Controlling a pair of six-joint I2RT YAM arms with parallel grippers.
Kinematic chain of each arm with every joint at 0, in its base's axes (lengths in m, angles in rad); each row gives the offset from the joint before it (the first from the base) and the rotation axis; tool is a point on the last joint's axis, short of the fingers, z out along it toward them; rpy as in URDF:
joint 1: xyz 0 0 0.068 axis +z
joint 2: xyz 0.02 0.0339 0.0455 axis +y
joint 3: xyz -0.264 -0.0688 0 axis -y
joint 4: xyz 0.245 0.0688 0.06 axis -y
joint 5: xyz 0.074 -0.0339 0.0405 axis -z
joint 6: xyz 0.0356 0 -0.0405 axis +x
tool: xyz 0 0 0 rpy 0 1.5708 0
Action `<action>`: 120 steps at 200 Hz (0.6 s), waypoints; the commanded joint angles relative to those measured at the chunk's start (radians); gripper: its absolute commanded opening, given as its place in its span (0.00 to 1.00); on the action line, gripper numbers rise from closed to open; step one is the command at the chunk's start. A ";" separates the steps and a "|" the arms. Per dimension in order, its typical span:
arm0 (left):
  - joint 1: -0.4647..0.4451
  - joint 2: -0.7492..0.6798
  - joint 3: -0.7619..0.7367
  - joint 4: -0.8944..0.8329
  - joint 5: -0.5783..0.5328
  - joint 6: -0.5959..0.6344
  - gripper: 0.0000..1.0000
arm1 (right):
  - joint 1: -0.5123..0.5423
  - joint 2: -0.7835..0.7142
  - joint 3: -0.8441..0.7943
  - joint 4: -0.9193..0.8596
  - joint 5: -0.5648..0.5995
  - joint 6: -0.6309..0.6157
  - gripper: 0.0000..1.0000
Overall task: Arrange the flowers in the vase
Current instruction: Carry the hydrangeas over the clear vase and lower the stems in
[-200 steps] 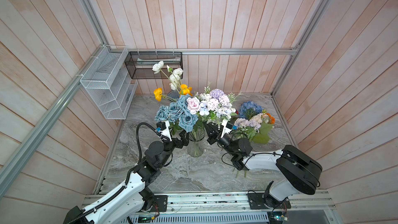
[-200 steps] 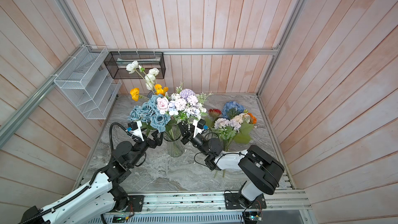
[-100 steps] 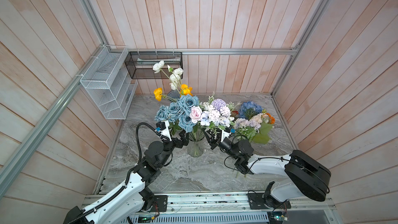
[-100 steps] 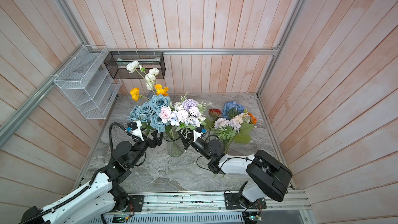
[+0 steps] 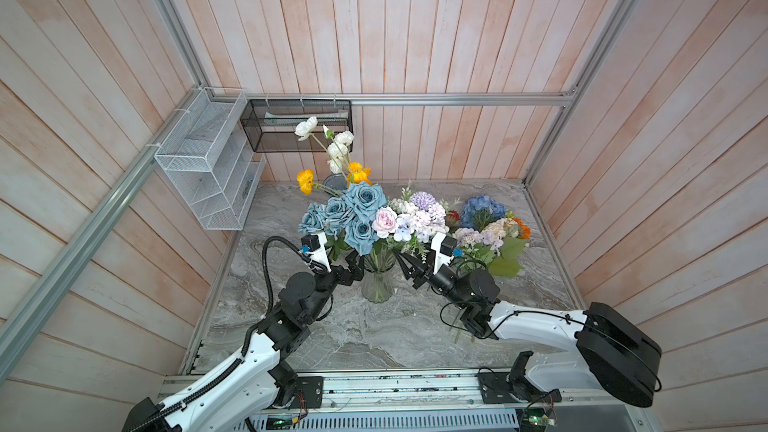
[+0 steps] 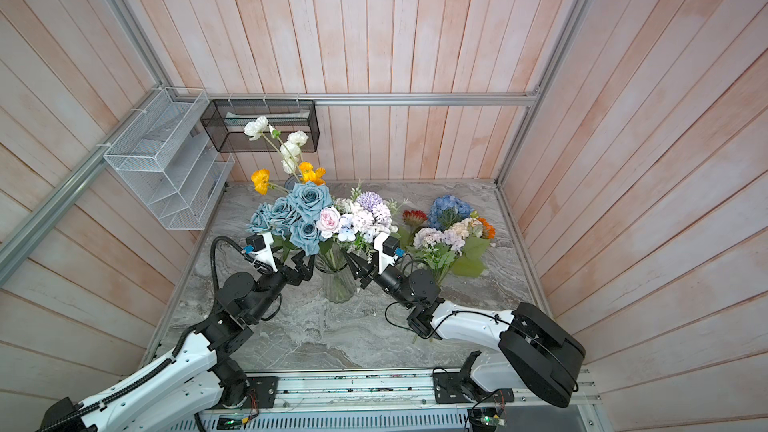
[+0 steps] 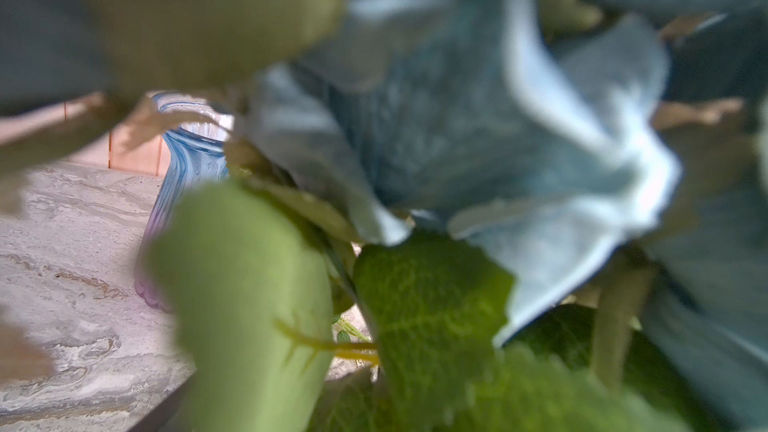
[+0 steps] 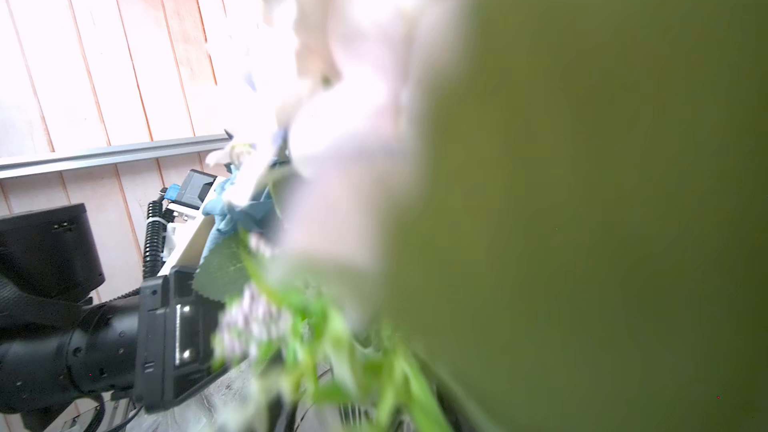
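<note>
A clear glass vase (image 5: 377,290) (image 6: 340,286) stands mid-table. It holds flowers: dusty-blue roses (image 5: 351,218) (image 6: 305,211) and a lilac-white spray (image 5: 417,218) (image 6: 365,214). My left gripper (image 5: 355,268) (image 6: 305,268) is open beside the vase's neck on its left, under the roses. My right gripper (image 5: 409,270) (image 6: 357,270) is on the vase's right with its fingers apart, holding nothing. Blurred blue petals (image 7: 478,139) and leaves fill the left wrist view. Pale blossoms (image 8: 353,118) and a leaf fill the right wrist view. Both hide the jaws.
A blue vase (image 5: 332,181) (image 7: 183,168) at the back holds orange and white poppies (image 5: 332,155). A bunch with blue hydrangea (image 5: 482,207), peach and orange heads is at the right. A white wire rack (image 5: 203,168) and a black mesh basket (image 5: 297,124) hang on the walls.
The lilac-white spray has sunk into the vase beside the blue roses. My right gripper has opened and let go of it. The left arm has not moved.
</note>
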 commanded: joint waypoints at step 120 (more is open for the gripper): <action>0.006 0.002 -0.008 0.030 -0.003 0.001 1.00 | 0.064 0.091 0.049 -0.184 0.034 -0.123 0.32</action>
